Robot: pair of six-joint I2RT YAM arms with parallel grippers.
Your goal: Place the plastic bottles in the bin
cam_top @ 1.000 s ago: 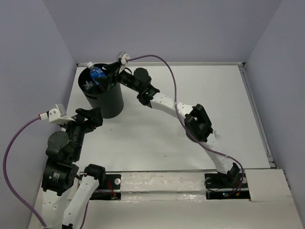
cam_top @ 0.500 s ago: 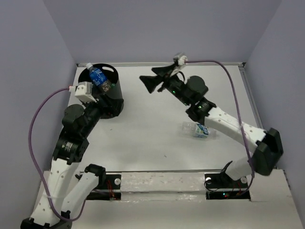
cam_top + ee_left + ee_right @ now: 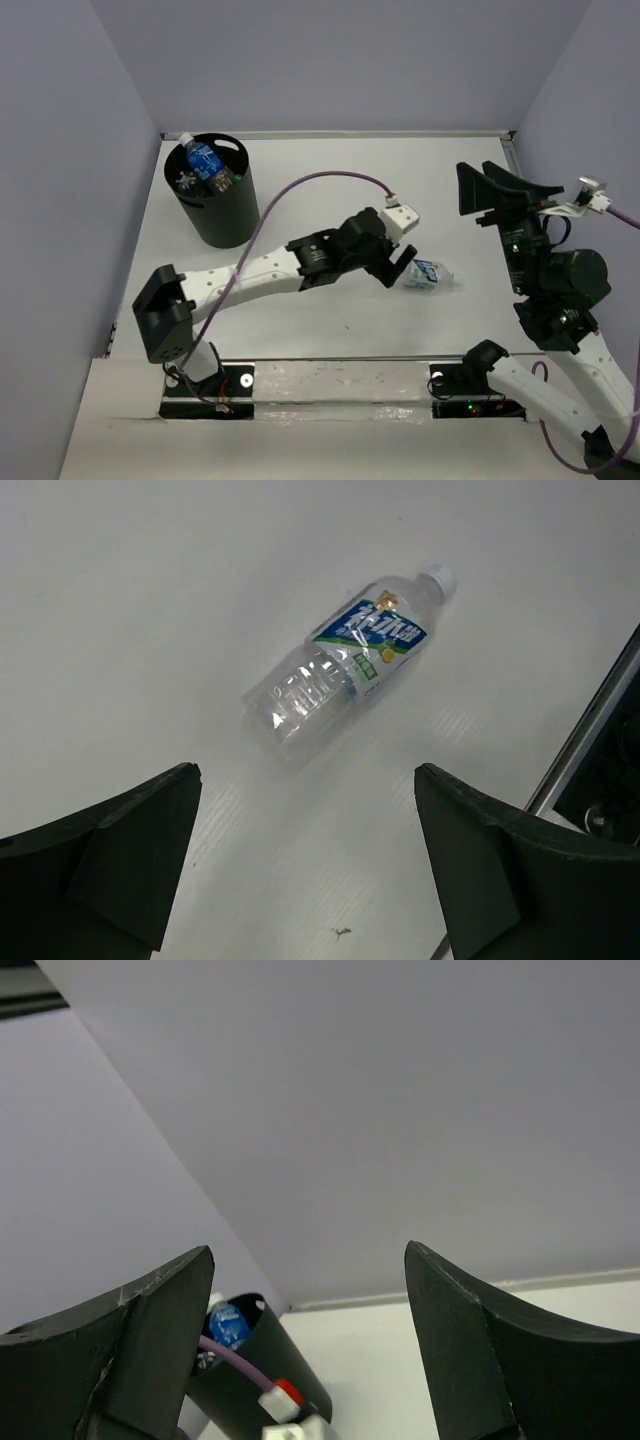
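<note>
The left gripper has its jaws spread wide and empty, with a clear bottle lying on the table just ahead of them. The right gripper is raised, its jaws apart and holding nothing. Far beyond them is the bin, with a blue-labelled bottle and perhaps others inside.

The place was a robotics lab test cell. A white table was boxed in on three sides by plain, pale lavender walls, like a purpose-built enclosure. A left arm and a right arm, both white and black, were bolted to a plate at the table's near edge. Purple cables looped to their wrists. A thin metal rim edged the table. The props looked staged: a black bin standing and a bottle lying on the table.
</note>
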